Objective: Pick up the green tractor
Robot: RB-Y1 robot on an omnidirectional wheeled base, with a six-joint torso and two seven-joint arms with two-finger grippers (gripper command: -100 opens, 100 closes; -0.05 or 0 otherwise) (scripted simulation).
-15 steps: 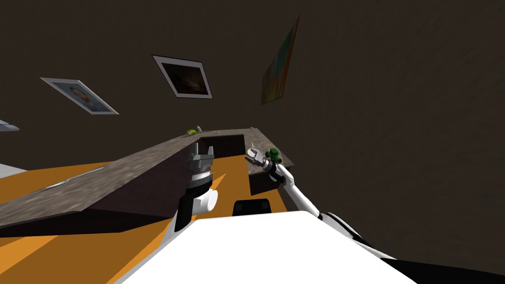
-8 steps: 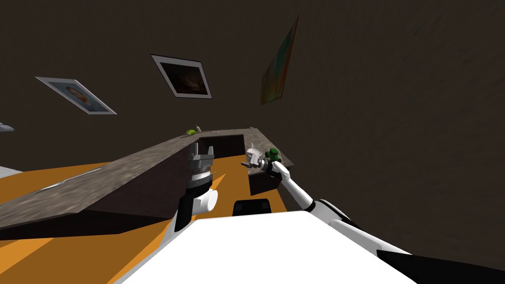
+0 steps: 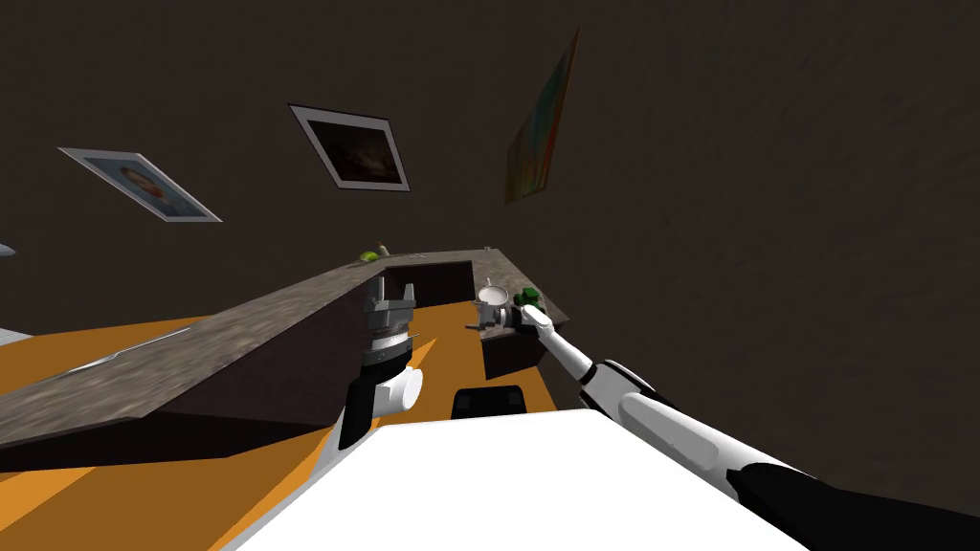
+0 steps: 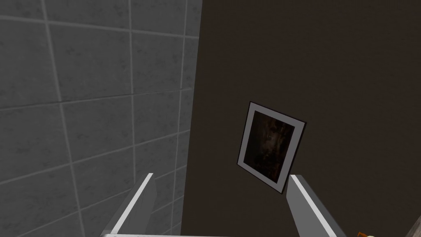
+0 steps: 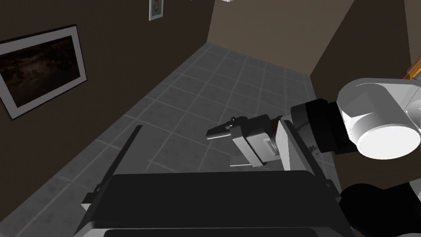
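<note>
The left gripper (image 3: 390,289) stands upright before the counter (image 3: 239,330), its blades spread wide on nothing. The right gripper (image 3: 483,316), also gaping and empty, hangs at the counter's right end, just beside the green tractor (image 3: 526,298) near that end's right edge.

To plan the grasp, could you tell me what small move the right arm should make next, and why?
Probably turn the right gripper toward the green tractor. Its open fingers hold nothing and face the left gripper, while the tractor sits on the counter beside its wrist.
</note>
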